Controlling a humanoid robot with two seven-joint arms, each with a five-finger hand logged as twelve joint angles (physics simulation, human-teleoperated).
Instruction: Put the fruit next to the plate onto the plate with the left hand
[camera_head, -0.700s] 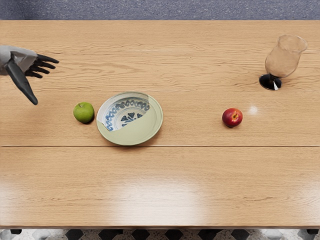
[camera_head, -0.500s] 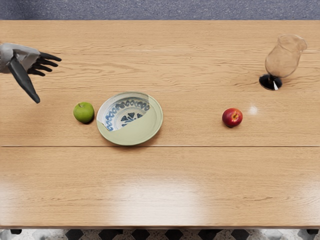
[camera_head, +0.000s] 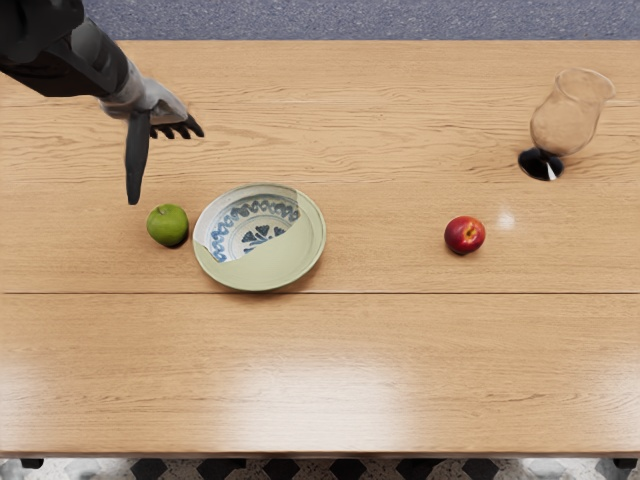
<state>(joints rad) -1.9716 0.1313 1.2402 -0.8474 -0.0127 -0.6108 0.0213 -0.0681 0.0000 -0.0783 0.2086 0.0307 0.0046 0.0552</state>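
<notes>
Left hand in upper left of frame, fingers spread wide, holding nothing; apart from the green fruit. The fruit sits on the surface just beside the left rim of the plate. Step in hand: reach. Best approach, by judgement: come down squarely over the fruit and close without nudging the rim. Red fruit, well to the right, is not the target.

Bright, even light is falling; pale glare is spreading over the near table; the plate is casting a faint shadow.
</notes>
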